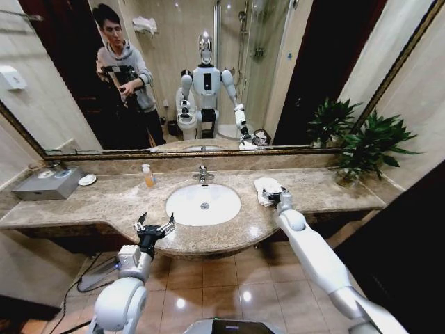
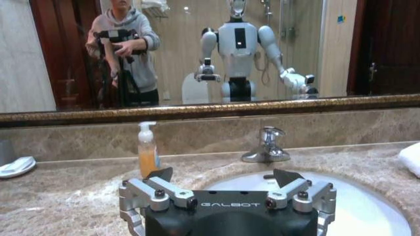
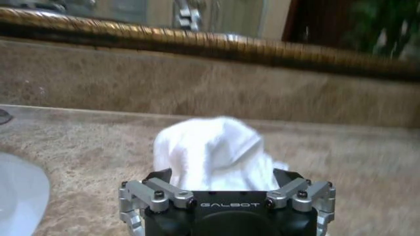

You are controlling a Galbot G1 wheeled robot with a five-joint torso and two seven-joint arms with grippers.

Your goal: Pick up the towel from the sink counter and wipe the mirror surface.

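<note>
The white towel (image 1: 264,186) lies bunched on the sink counter (image 1: 118,198), to the right of the oval basin (image 1: 203,204). My right gripper (image 1: 274,197) is down at the towel's near side. In the right wrist view the towel (image 3: 210,152) rises in a heap between the spread fingers of that gripper (image 3: 223,174), which is open around it. My left gripper (image 1: 154,224) hovers open and empty over the counter's front edge, left of the basin; the left wrist view shows it (image 2: 225,174) facing the faucet (image 2: 266,147). The mirror surface (image 1: 208,69) spans the wall above.
A soap bottle (image 1: 147,175) stands behind the basin on the left. A small round dish (image 1: 87,179) and a grey box (image 1: 49,183) sit at the far left. A potted plant (image 1: 368,142) fills the right corner. A person shows reflected in the mirror.
</note>
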